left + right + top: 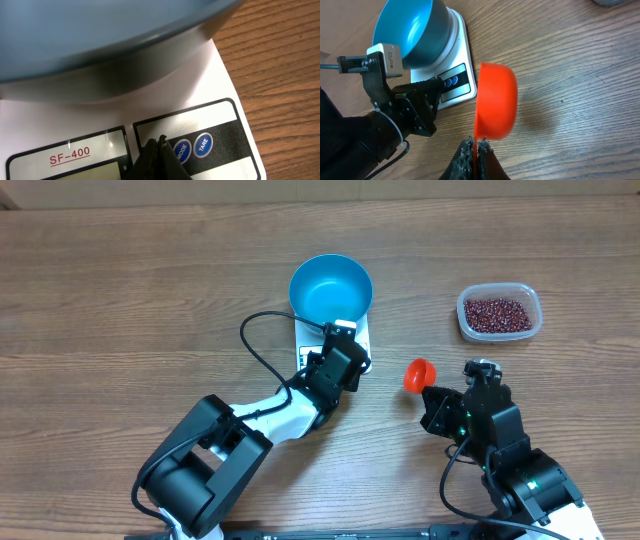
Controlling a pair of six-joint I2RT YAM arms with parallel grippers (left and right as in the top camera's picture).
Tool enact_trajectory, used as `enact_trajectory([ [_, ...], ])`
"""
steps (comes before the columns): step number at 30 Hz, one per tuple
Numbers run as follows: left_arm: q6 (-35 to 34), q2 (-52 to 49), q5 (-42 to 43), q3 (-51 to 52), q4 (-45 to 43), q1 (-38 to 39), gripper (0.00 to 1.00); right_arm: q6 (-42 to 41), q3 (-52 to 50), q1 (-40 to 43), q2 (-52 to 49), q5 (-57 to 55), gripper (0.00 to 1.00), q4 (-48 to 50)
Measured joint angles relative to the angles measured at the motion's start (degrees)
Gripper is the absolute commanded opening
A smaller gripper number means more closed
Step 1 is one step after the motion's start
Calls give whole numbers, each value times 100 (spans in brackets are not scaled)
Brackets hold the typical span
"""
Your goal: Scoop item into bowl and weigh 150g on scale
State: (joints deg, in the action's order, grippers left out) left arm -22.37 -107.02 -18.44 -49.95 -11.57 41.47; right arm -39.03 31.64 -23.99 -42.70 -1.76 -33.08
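The blue bowl (331, 288) stands empty on the white scale (362, 338), and it fills the top of the left wrist view as the bowl (100, 35). My left gripper (338, 348) is shut with nothing in it. Its tips (159, 142) rest on the scale's front panel (215, 75), just left of the MODE button (182, 150). My right gripper (476, 142) is shut on the thin handle of an orange scoop (495, 100), held above the table right of the scale. The beans (497, 311) lie in a clear tub at the far right.
The clear plastic tub (535, 315) sits on the wooden table, right of the bowl and beyond the right arm. A black cable (258, 355) loops from the left arm across the table left of the scale. A TARE button (203, 145) sits beside MODE.
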Motion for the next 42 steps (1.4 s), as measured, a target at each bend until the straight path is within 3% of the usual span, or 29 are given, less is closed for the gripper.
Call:
enact_trajectory([
  [42, -170, -164, 114, -122, -138, -37, 4, 0, 0, 0, 0, -2, 4, -2],
])
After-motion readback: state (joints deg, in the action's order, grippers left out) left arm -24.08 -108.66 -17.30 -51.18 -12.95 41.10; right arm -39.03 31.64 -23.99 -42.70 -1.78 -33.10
